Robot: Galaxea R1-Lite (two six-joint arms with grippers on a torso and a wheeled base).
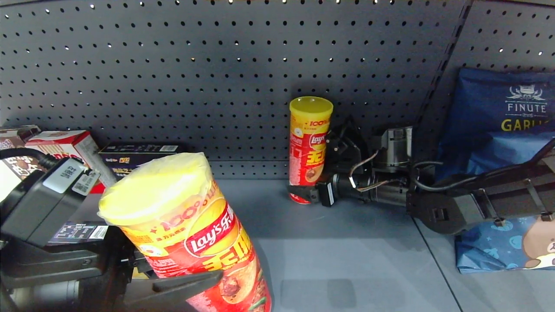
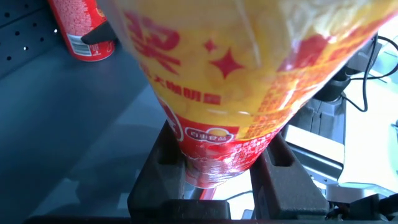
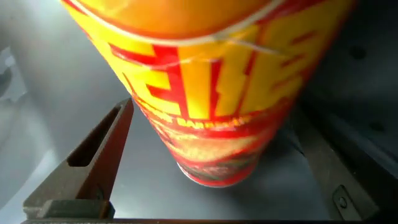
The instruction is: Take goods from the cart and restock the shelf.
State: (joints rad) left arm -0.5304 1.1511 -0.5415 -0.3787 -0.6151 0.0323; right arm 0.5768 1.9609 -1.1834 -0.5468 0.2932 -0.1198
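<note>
On the grey metal shelf [image 1: 347, 260], right end effector [image 3: 208, 162] spread around 1 upright red-and-yellow crisp tube [image 1: 308, 143]; left end effector [image 2: 214, 168] pinches a tilted 2nd tube [image 1: 190, 225], best levelled before lowering

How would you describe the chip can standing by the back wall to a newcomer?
Look at the grey pegboard wall behind the shelf. Near its middle, between the boxes and the blue bags, stands the upright can. It is red with a yellow lid, and unlike its tilted twin in the left gripper, it rests on the shelf.
</note>
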